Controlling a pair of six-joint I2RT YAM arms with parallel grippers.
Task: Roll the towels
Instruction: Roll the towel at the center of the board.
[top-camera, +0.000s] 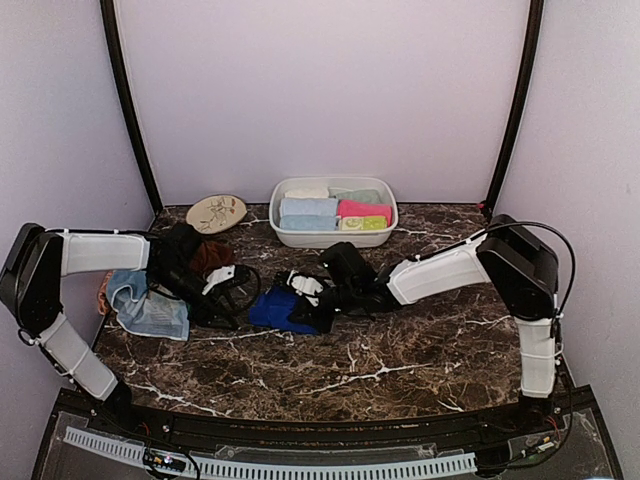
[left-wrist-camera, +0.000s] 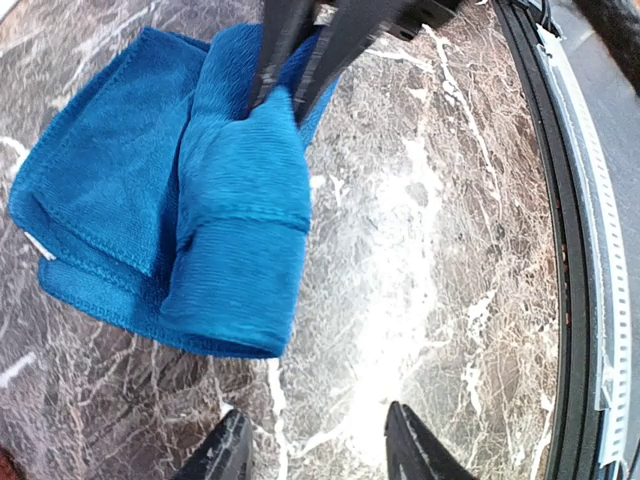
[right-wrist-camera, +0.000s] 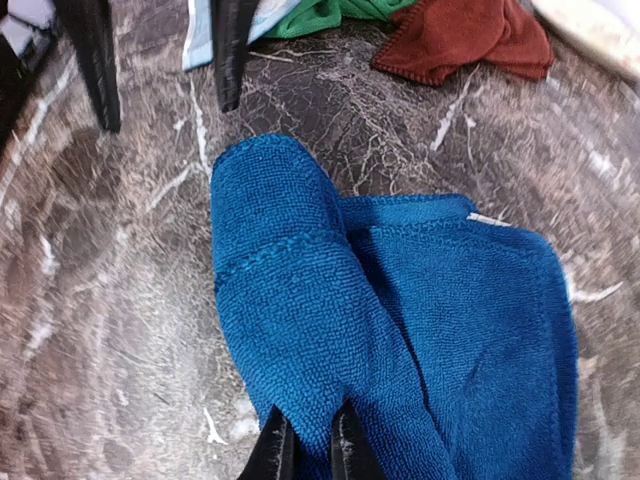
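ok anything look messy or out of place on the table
Yes. The blue towel mid-table is only loosely folded, its layers skewed, with the right tool pinching one end. At the left edge, unrolled towels lie in a crumpled heap, unlike the neat ones in the tub.

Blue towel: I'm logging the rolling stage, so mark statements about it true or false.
1. The right tool pinches the blue towel. True.
2. The left tool is shut on the towel. False: it is open, clear of the cloth.
3. The white tub holds rolled towels. True.
4. The blue towel lies in that tub. False: it lies on the table, in front of it.
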